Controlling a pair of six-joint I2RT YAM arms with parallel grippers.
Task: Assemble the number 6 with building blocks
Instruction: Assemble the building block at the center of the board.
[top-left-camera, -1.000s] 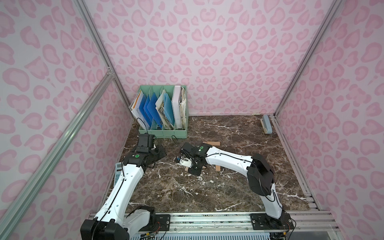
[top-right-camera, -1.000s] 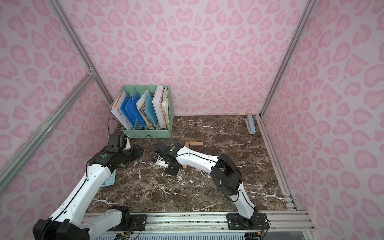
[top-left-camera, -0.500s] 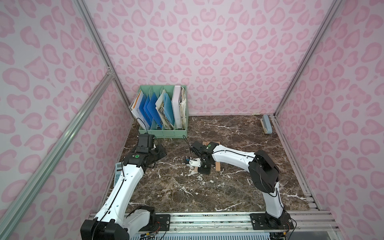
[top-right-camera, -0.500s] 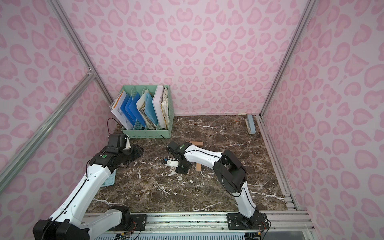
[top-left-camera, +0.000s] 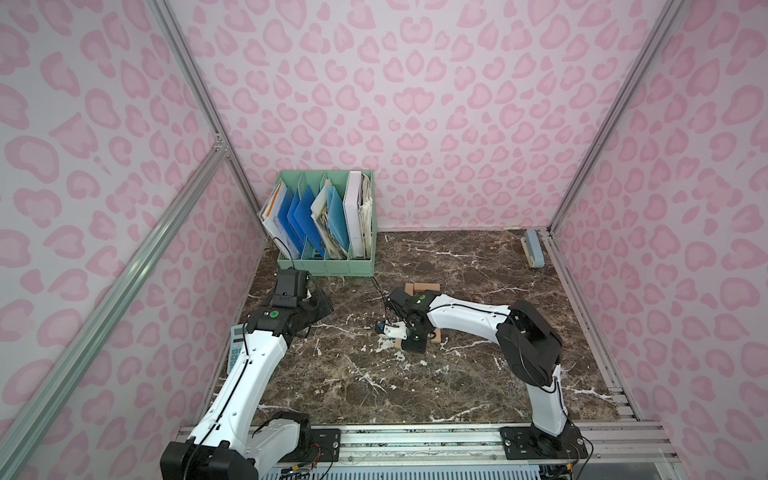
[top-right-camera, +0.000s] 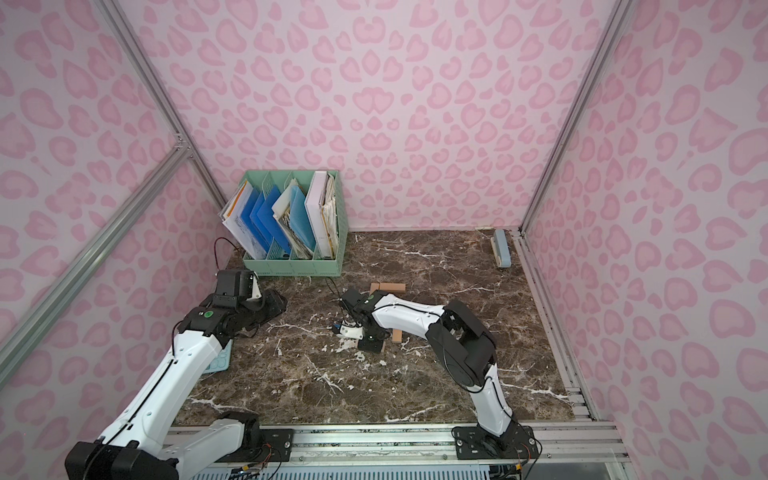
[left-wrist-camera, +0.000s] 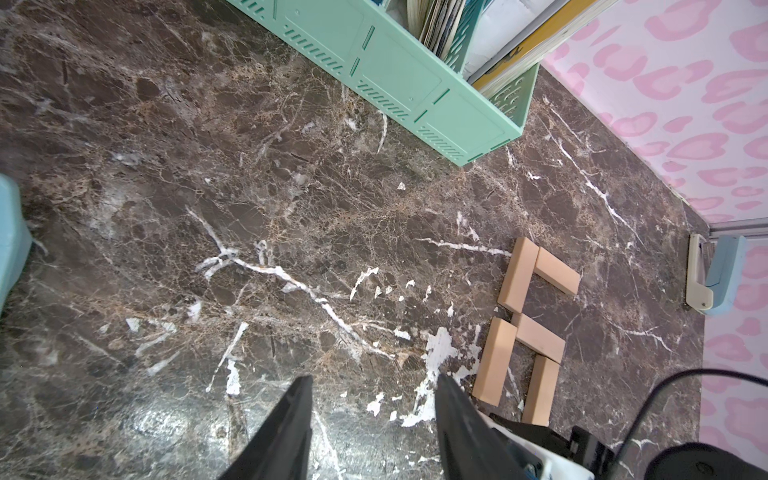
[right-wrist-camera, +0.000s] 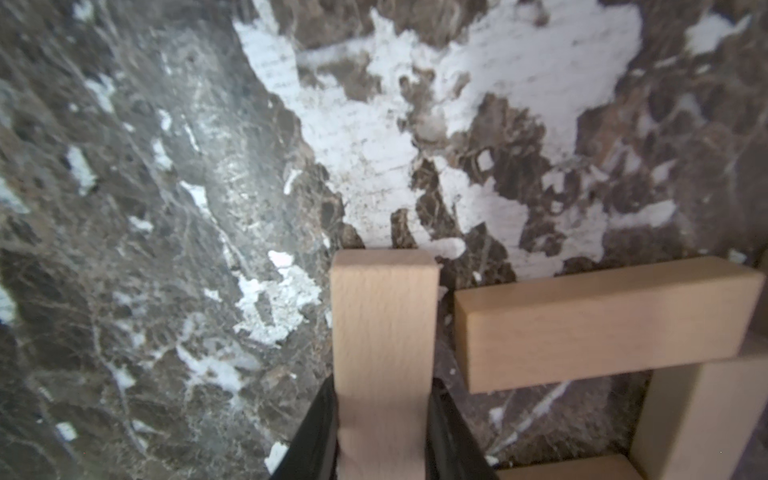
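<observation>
My right gripper (right-wrist-camera: 384, 432) is shut on a light-tan building block (right-wrist-camera: 384, 332), which sticks out forward between the black fingers, low over the marble. Right beside it lies a crosswise block (right-wrist-camera: 602, 320), and another (right-wrist-camera: 698, 415) joins that one at a right angle. In the left wrist view, several blocks (left-wrist-camera: 517, 274) lie in a squared, partial number 6 outline (left-wrist-camera: 538, 336). In both top views the right gripper (top-left-camera: 411, 336) (top-right-camera: 370, 338) sits at the near end of that layout, whose far blocks (top-left-camera: 422, 287) (top-right-camera: 388, 287) show. My left gripper (left-wrist-camera: 372, 380) (top-left-camera: 320, 307) hovers open and empty to the left.
A mint-green file organizer (top-left-camera: 328, 266) full of folders stands at the back left. A calculator (top-left-camera: 236, 345) lies under my left arm by the left wall. A grey-blue bar (top-left-camera: 534, 247) rests in the back right corner. Pink walls close three sides.
My right gripper has carried the block to the right, up to the near end of the laid blocks. The left arm has not moved.
</observation>
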